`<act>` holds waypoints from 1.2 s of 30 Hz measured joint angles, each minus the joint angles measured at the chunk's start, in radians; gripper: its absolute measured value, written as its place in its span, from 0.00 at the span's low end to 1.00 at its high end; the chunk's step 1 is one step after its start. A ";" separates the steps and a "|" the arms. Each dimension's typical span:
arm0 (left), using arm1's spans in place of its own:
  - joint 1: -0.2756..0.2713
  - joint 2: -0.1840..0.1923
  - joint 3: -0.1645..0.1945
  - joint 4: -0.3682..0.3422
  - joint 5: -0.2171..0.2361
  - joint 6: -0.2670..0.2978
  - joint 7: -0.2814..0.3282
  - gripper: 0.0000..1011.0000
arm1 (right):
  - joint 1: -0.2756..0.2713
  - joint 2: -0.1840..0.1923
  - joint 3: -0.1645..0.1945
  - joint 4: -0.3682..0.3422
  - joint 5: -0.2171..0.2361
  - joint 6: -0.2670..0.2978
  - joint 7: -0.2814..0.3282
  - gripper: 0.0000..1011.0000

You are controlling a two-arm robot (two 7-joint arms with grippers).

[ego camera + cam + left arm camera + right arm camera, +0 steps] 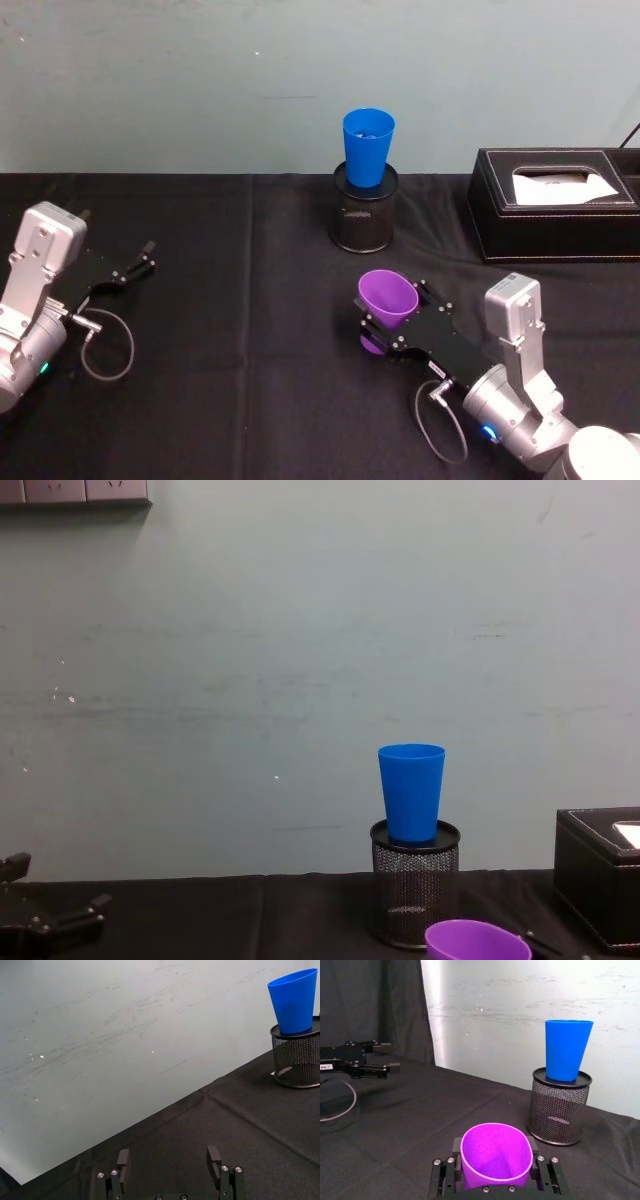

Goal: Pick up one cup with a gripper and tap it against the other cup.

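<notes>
The purple cup sits between the jaws of my right gripper, which is shut on it at the front right of the black cloth. The cup is tilted, mouth up and slightly back toward the gripper. In the right wrist view its open rim is flanked by both fingers. The blue cup stands upright on a black mesh pen holder near the back wall, beyond the purple cup and apart from it. My left gripper rests open at the far left, holding nothing.
A black tissue box stands at the back right, just right of the pen holder. A pale wall closes off the table behind them. Bare black cloth lies between the two arms. A cable loop hangs by the left wrist.
</notes>
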 joint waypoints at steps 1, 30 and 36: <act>0.000 0.000 0.000 0.000 0.000 0.000 0.000 0.99 | 0.002 -0.001 0.000 0.002 0.000 0.000 0.003 0.73; 0.000 0.000 0.000 0.000 0.000 0.000 0.000 0.99 | 0.001 0.000 -0.001 0.000 0.001 0.001 0.003 0.99; 0.000 0.000 0.000 0.000 0.000 0.000 0.000 0.99 | -0.006 0.002 0.001 -0.022 -0.003 0.001 -0.001 0.99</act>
